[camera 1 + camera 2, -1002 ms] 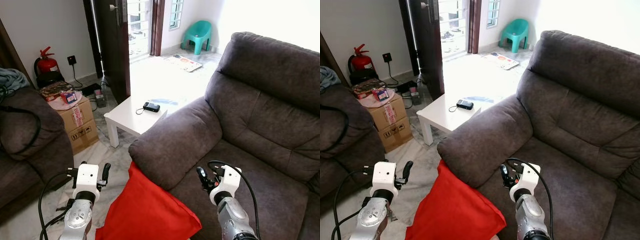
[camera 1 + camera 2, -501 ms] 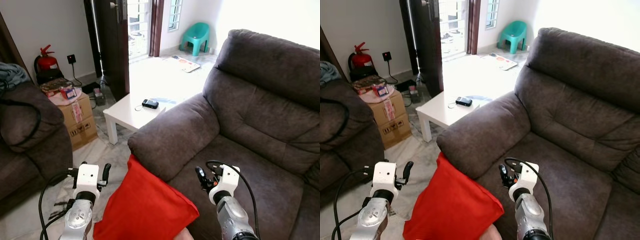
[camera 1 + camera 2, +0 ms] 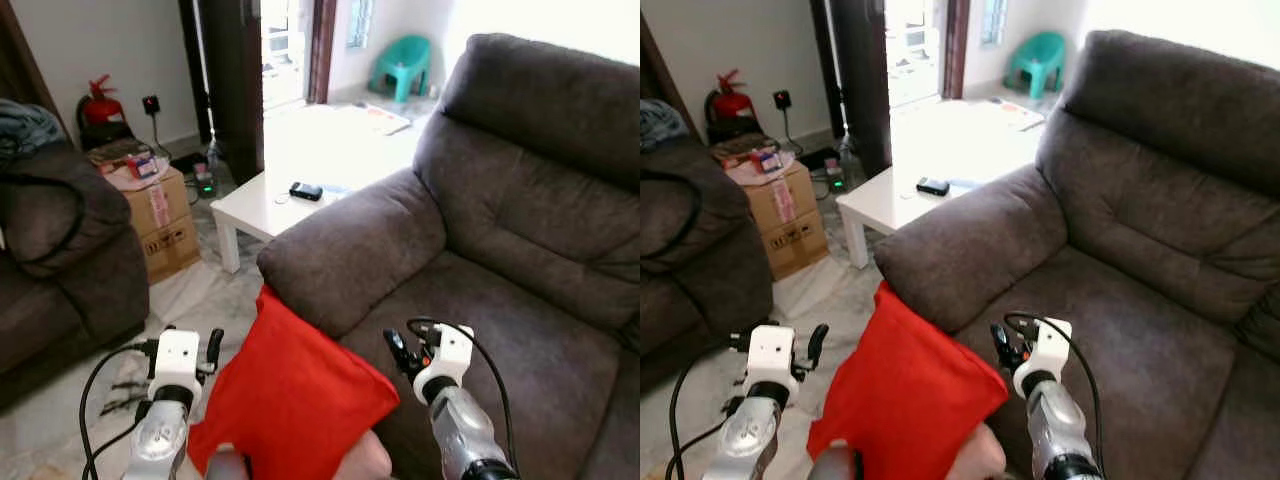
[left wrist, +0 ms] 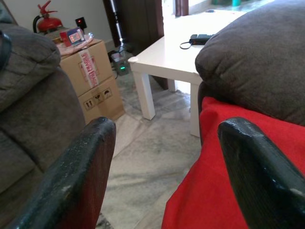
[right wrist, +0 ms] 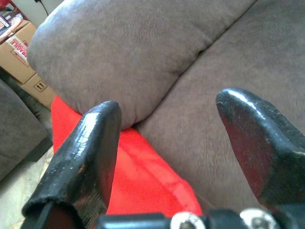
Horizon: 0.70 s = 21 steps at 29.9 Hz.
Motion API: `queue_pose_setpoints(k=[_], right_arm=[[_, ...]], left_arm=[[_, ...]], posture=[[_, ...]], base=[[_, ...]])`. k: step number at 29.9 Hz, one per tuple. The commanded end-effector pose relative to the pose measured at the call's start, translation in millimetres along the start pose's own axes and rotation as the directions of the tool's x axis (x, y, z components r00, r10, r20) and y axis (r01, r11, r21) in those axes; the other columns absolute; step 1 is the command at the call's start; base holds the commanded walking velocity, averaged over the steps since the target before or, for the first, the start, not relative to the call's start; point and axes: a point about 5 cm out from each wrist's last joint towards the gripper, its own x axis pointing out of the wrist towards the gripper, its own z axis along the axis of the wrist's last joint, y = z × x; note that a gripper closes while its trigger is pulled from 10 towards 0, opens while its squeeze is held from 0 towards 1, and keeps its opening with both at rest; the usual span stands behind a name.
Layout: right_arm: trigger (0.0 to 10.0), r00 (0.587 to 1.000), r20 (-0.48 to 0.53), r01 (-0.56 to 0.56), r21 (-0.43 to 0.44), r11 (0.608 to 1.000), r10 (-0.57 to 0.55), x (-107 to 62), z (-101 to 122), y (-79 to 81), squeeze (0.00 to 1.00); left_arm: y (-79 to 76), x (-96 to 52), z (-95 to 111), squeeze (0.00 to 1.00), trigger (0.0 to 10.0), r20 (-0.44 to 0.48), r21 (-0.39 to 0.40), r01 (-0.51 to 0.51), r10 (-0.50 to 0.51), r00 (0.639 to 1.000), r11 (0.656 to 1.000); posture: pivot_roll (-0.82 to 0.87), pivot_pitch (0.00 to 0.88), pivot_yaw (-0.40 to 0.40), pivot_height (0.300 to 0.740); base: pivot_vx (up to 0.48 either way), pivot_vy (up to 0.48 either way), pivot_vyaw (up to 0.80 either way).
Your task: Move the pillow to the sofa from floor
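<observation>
- Sofa (image 3: 500, 250), dark grey and plush, takes up the robot's right side; its seat lies bare and close at hand, which makes it the natural landing place for the cushion.
- Armrest (image 3: 350, 255) of that sofa bulges out toward the floor, and it is what the cushion's upper corner is wedged against.
- Pillow (image 3: 295, 400), bright red, stands tilted between the two arms, its top corner touching the underside of the armrest and one side lapping the front edge of the seat. It looks propped there rather than carried, so by my reading it is not yet on the sofa.
- White table (image 3: 262, 208) stands beyond the armrest, with a small dark device (image 3: 305, 190) on it, well clear of the work.
- Left hand (image 4: 162, 167) is spread wide and holds nothing; it sits just beside the pillow's outer edge, placed as if to flank it.
- Right hand (image 5: 167, 143) is likewise wide apart and empty, hovering over the seat where armrest, seat and red fabric meet, probably ready to press from the other side.
</observation>
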Motion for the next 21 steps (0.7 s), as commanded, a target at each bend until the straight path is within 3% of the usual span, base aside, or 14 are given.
queue_pose_setpoints(k=[1, 21], right_arm=[[10.0, 1.000, -0.005, 0.000, -0.014, 1.000, 0.000, 0.0, 1.4, -2.1, 0.00], [10.0, 0.999, -0.022, -0.027, -0.039, 0.999, 0.026, 6.6, 8.6, 2.9, 0.00]], left_arm=[[0.5, 2.4, 2.2, 0.00, 10.0, 0.004, 0.012, -0.001, 0.001, 1.000, 1.000], [4.5, -0.2, -0.1, 0.00, 10.0, -0.007, 0.009, -0.015, 0.015, 1.000, 1.000]], posture=[[0.08, 0.000, -0.088, 0.644], [0.09, 0.000, -0.106, 0.630]], base=[[0.000, 0.000, 0.00], [0.000, 0.000, 0.00]])
